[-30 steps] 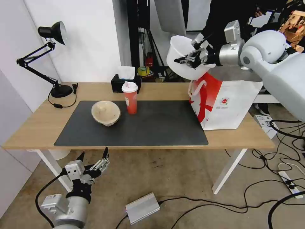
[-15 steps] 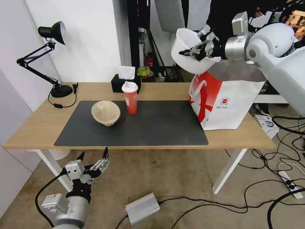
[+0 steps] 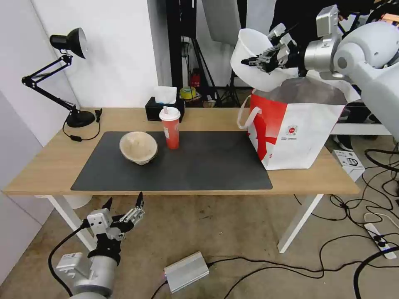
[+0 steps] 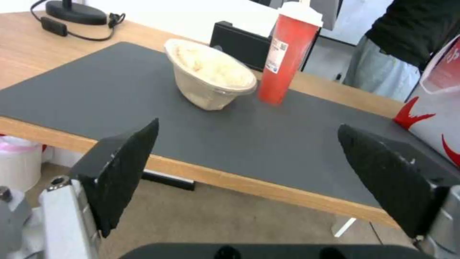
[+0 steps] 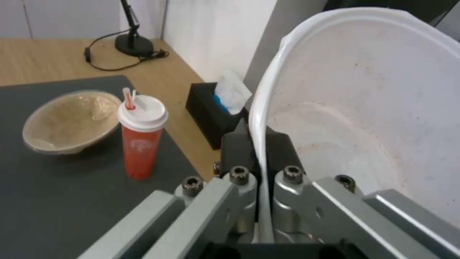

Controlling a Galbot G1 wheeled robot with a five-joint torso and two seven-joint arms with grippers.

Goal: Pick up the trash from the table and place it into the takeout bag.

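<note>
We have the white bowl [image 3: 254,62] pinched by its rim in our right gripper [image 3: 266,59], raised above the bag [image 3: 299,128] and just over the bag's left side, tipped so its mouth faces up toward the gripper. In the right wrist view the two fingers [image 5: 239,144] close on either side of the thin rim wall, one inside the bowl [image 5: 364,100], one outside. We judge the bowl light, thin and somewhat flexible: an edge grip like this holds it, but the wall may bow or slip if we swing it. The inside looks smeared with reddish residue, so it may be greasy under the inner pad.

The bag stands on the table [image 3: 54,158] with its foil-lined mouth open upward; its soft sides and loose handle [image 3: 246,114] could fold if the bowl catches them.

Left of the bag, on the mat [image 3: 199,166], the cup [image 3: 170,127] stands upright; we judge it stiff and best taken around its body, below the lid. Farther left of the bag, beside the cup, the beige bowl [image 3: 138,147] sits open side up; it looks light and papery, so its rim is the likely hold.

Our left gripper [image 3: 124,216] is held in front of the table's front edge, far left of the bag, fingers spread wide and empty.
</note>
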